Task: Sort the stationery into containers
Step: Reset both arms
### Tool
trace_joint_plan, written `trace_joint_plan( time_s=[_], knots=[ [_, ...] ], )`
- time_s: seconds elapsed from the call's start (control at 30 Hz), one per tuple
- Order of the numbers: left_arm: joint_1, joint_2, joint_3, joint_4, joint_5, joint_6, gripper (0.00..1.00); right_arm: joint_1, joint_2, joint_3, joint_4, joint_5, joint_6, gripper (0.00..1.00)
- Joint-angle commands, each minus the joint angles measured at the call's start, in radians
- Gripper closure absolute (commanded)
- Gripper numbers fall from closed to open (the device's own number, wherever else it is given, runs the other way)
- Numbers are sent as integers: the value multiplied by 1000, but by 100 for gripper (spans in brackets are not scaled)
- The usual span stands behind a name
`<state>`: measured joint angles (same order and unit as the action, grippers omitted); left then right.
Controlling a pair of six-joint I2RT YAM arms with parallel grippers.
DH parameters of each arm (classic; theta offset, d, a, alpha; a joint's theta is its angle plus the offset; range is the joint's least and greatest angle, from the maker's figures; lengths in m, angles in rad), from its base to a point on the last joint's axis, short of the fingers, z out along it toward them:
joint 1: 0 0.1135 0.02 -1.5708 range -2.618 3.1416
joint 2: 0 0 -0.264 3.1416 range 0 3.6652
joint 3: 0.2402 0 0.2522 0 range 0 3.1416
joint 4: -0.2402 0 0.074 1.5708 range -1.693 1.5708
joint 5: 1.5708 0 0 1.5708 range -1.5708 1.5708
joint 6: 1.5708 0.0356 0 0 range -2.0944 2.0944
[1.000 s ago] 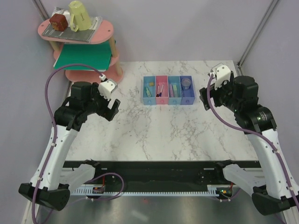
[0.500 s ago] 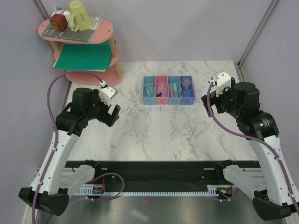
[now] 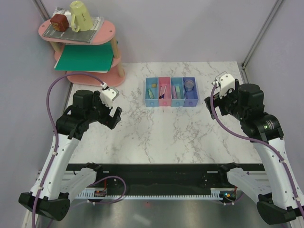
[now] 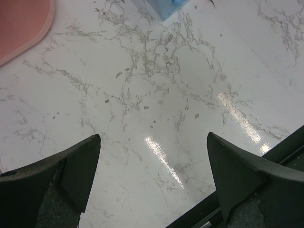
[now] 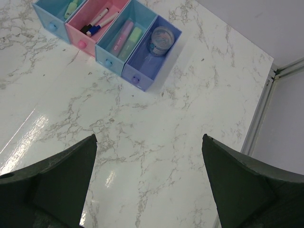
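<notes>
The containers [image 3: 170,103] are a joined row of four small bins at the table's back centre: light blue, pink, light blue, purple-blue. In the right wrist view the pink bin [image 5: 80,35] holds two white markers [image 5: 100,20]. The light blue bin beside it holds a pink bar [image 5: 122,33] and a green bar [image 5: 135,37]. A round roll [image 5: 161,37] lies in the purple-blue bin [image 5: 142,76]. My left gripper [image 3: 114,115] [image 4: 153,137] hangs open and empty over bare marble, left of the row. My right gripper [image 3: 210,101] [image 5: 149,137] hangs open and empty to the row's right.
A pink tiered shelf [image 3: 90,76] stands at the back left with a yellow cup [image 3: 81,15], a red-brown block [image 3: 60,21] and a green sheet [image 3: 85,57]. Its base [image 4: 21,23] shows in the left wrist view. A black rail [image 3: 166,173] runs along the near edge.
Both arms drew back slightly toward the near edge, the left gripper dropping a little and the right one shifting right. Both grippers stayed open. In the last half second almost nothing moved.
</notes>
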<state>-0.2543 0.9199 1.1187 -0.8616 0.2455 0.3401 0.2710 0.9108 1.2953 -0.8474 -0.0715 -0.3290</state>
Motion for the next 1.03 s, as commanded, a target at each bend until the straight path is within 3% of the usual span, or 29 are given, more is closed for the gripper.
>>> trace_joint_plan(
  time_s=[0.0, 1.0],
  knots=[
    [4, -16, 1, 27, 18, -32, 0, -3, -6, 16, 4, -2, -2, 2],
    [4, -18, 3, 27, 26, -32, 0, -4, 3, 39, 5, -22, -5, 2]
  ],
)
